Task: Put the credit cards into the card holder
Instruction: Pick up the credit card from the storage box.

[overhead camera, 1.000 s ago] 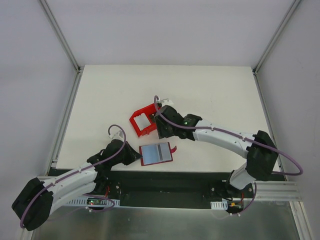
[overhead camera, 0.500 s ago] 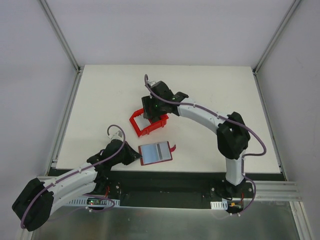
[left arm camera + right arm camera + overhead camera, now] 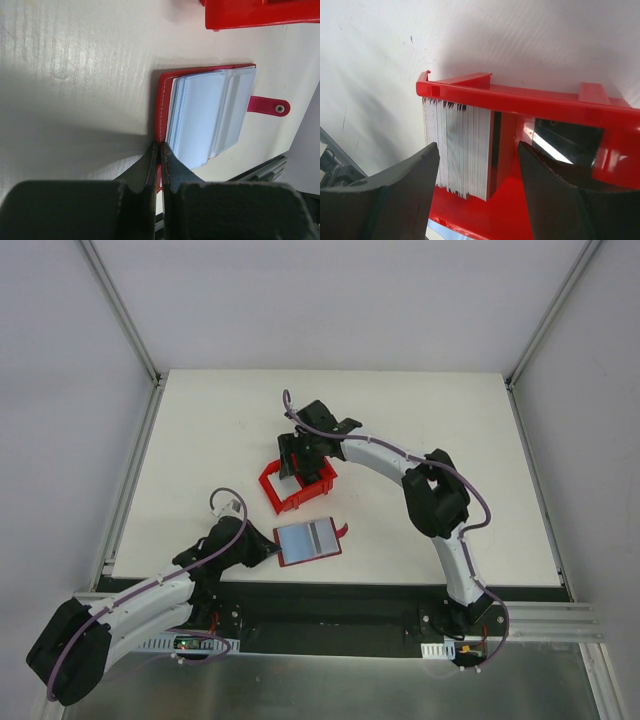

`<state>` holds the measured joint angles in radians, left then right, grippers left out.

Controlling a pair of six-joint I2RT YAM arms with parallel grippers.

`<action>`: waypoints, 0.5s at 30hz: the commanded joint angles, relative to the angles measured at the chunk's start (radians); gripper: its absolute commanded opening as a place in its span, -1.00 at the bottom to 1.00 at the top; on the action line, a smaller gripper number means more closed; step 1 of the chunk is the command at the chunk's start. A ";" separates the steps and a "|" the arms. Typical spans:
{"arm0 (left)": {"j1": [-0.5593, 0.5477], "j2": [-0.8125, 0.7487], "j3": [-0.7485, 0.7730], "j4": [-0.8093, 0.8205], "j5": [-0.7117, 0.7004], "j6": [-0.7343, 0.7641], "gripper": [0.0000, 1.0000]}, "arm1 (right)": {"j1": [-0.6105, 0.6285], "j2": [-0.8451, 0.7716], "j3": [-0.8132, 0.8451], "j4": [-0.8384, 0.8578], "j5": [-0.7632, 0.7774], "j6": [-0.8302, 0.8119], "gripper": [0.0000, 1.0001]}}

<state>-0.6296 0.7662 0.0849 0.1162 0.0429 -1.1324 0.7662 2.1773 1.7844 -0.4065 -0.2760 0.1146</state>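
The dark-red card holder (image 3: 308, 542) lies open on the table, pale slots up, its snap tab (image 3: 269, 106) pointing right. My left gripper (image 3: 268, 553) is shut on the holder's red left edge (image 3: 161, 107); its fingertips (image 3: 160, 146) meet on that edge. My right gripper (image 3: 300, 462) hangs over the bright red bin (image 3: 287, 497). In the right wrist view it is open (image 3: 477, 148), its fingers either side of a stack of pale credit cards (image 3: 456, 150) standing on edge in the bin (image 3: 530, 102). It touches nothing.
A thin black block (image 3: 495, 145) stands against the right side of the card stack inside the bin. The white table (image 3: 200, 440) ends at a metal rail in front of the holder. Grey walls enclose the table.
My right gripper has swung from beside the card holder back and left to above the red bin. The left gripper stays shut on the holder, which has shifted slightly left.
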 commanded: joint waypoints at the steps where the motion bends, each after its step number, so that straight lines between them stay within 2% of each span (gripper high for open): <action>1: 0.022 0.019 -0.017 -0.030 -0.009 0.036 -1.00 | -0.002 0.039 0.059 0.006 -0.086 0.016 0.34; 8: 0.036 0.021 -0.017 -0.033 0.008 0.043 -1.00 | -0.010 0.036 0.021 0.052 -0.123 0.042 0.33; 15: 0.042 0.025 -0.013 -0.032 0.015 0.049 -1.00 | -0.033 -0.031 -0.034 0.123 -0.167 0.077 0.08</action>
<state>-0.6003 0.7753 0.0849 0.1249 0.0540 -1.1145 0.7479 2.2330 1.7706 -0.3336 -0.4038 0.1642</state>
